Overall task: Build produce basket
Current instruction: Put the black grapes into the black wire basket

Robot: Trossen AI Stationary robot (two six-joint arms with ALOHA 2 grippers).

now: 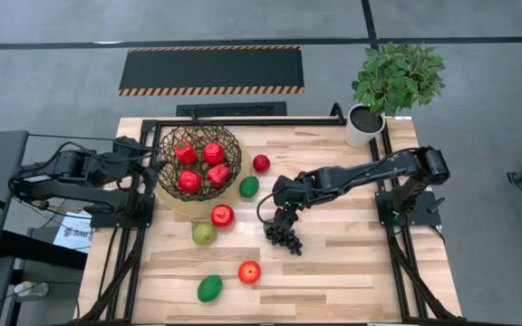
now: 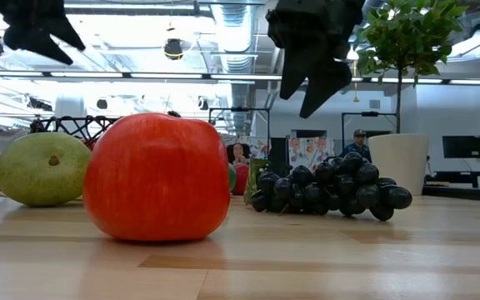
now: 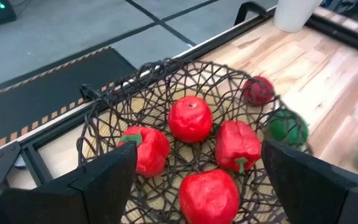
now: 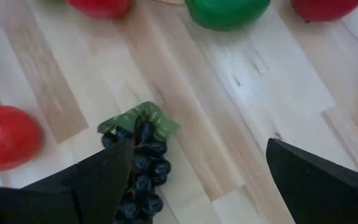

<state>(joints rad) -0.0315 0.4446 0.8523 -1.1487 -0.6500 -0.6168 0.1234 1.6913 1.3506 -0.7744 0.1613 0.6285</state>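
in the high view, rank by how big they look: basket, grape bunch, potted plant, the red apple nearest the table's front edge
1. Potted plant and basket look about alike, so I won't rank them against each other.
3. Grape bunch.
4. Red apple, smallest.

Wooden table (image 1: pixel 352 272) bearing the basket (image 1: pixel 199 167) at eleven o'clock, loose produce (image 1: pixel 223 215) mid-table, grape bunch (image 1: pixel 284 235) near centre

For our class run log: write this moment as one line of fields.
right gripper: open, above grape bunch | left gripper: open, at basket | basket: four red pieces
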